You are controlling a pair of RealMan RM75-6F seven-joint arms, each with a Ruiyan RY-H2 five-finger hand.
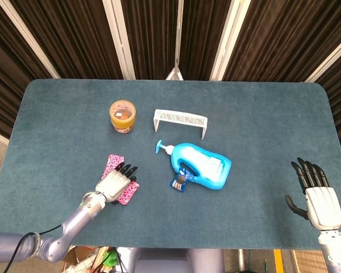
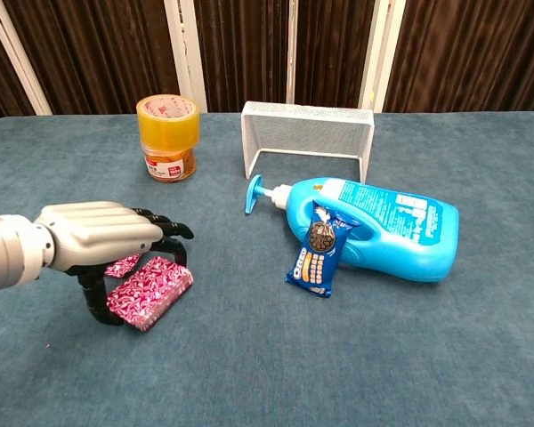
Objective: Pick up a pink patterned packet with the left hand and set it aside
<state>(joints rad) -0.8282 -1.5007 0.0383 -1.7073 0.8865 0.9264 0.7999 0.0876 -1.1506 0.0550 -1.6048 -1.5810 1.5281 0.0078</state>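
My left hand (image 1: pixel 115 183) (image 2: pixel 96 236) opens to let go of a pink patterned packet (image 1: pixel 127 193) (image 2: pixel 149 290) between its thumb below and its fingers on top. The packet sits tilted, low over the blue table (image 1: pixel 57 131), at the front left. A second pink patterned packet (image 1: pixel 113 162) (image 2: pixel 122 265) lies flat on the cloth just behind the hand. At the table's front right corner my right hand (image 1: pixel 317 197) stays open with its fingers spread and holds nothing; the chest view does not show it.
A yellow tape roll on a jar (image 1: pixel 123 116) (image 2: pixel 168 138) stands at the back left. A white mesh rack (image 1: pixel 180 121) (image 2: pixel 308 129) stands mid-table. A blue pump bottle (image 1: pixel 202 165) (image 2: pixel 374 227) lies on its side with an Oreo packet (image 1: pixel 179 182) (image 2: pixel 316 253) leaning on it.
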